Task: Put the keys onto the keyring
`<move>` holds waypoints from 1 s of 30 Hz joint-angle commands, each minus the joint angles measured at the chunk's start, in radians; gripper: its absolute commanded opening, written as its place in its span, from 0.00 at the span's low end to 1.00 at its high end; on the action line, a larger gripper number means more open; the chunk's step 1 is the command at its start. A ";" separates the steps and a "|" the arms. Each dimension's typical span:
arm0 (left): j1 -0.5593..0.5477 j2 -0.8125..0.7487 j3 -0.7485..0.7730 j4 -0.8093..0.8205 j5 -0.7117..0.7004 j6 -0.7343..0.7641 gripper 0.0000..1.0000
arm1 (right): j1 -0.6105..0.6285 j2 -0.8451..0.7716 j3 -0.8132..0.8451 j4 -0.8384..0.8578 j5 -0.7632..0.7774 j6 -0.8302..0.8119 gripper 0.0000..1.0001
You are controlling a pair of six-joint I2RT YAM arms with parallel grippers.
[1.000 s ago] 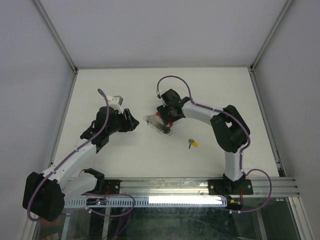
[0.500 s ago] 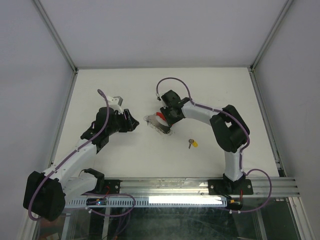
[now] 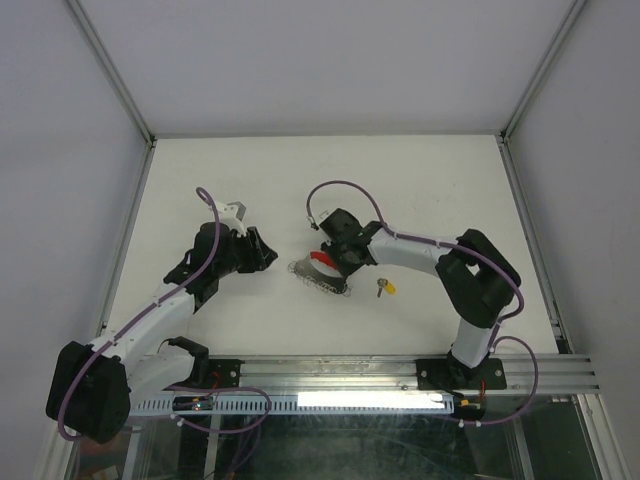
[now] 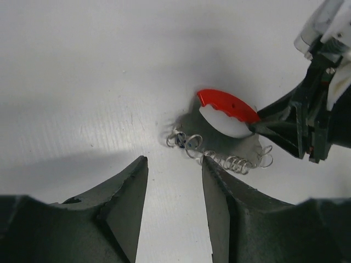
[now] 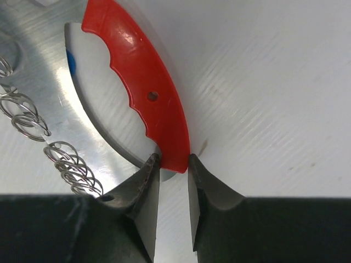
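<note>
**A:** How should this step be done well?

**B:** The right gripper [image 5: 173,163] is closed on the lower tip of the red tab [image 5: 140,87] of the keyring [image 3: 318,270]. The keyring is near the centre of the top view, a little below the middle, and its chain [image 4: 233,163] rests on the table [image 3: 200,180]. I cannot tell whether the tab end is off the surface. In my judgement the hold is only on the very end of the tab, so it may swing or slip out. A slow lift, with the tab held steady, would present the metal part well to the other arm.

**A:** And the other arm?

**B:** The left gripper [image 4: 174,164] is open and holds nothing. It hovers at the lower centre of its own view, near the chain but apart from it. I think it should not push the chain, because this could pull the tab out of the pinch. Its job, I suppose, is to fetch a key while the right side holds the keyring.

**A:** How many things do you count?

**B:** One keyring, with one red tab and one chain. One yellow key [image 3: 386,288] lies on the table to the lower right of the keyring, near it and not touching it. The blue key I cannot count with certainty. I see only a small blue patch [image 5: 70,57] in the upper left of the right wrist view, at the inner edge of the metal part. I cannot tell whether it is the key. There are two grippers.
</note>
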 commanded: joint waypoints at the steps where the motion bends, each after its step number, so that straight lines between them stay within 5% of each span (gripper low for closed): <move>1: 0.010 -0.038 -0.034 0.063 0.051 -0.037 0.43 | 0.069 -0.089 -0.118 -0.046 -0.029 0.066 0.25; 8: 0.010 -0.061 -0.075 0.073 0.085 -0.049 0.44 | 0.081 -0.202 -0.244 0.045 -0.051 0.152 0.23; 16: 0.010 -0.068 -0.083 0.079 0.101 -0.048 0.43 | 0.079 -0.173 -0.151 0.036 -0.056 0.078 0.50; 30: 0.010 -0.077 -0.091 0.077 0.116 -0.045 0.43 | 0.110 -0.014 -0.028 -0.037 -0.038 -0.031 0.42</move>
